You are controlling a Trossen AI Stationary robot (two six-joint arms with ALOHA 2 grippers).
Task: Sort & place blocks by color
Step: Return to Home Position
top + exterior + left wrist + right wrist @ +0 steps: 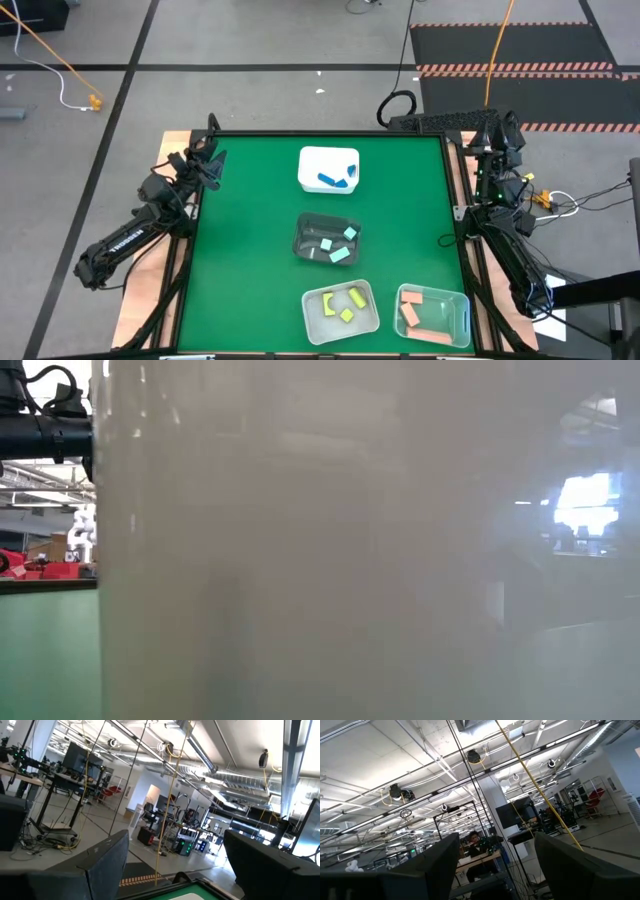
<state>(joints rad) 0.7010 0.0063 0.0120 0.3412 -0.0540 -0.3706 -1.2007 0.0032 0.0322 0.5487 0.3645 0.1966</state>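
Blocks [339,255] sit sorted in tubs [305,166]: blue at 12 o'clock, mint at centre, yellow at 6, pink at 4. Left jaws at 10, right jaws at 2, both spread apart.

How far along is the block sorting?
Done: blue blocks in the white bin, mint blocks in the dark bin, yellow blocks and salmon blocks in separate clear tubs. In hand: nothing; left end effector and right end effector open, empty. Left: no loose blocks visible.
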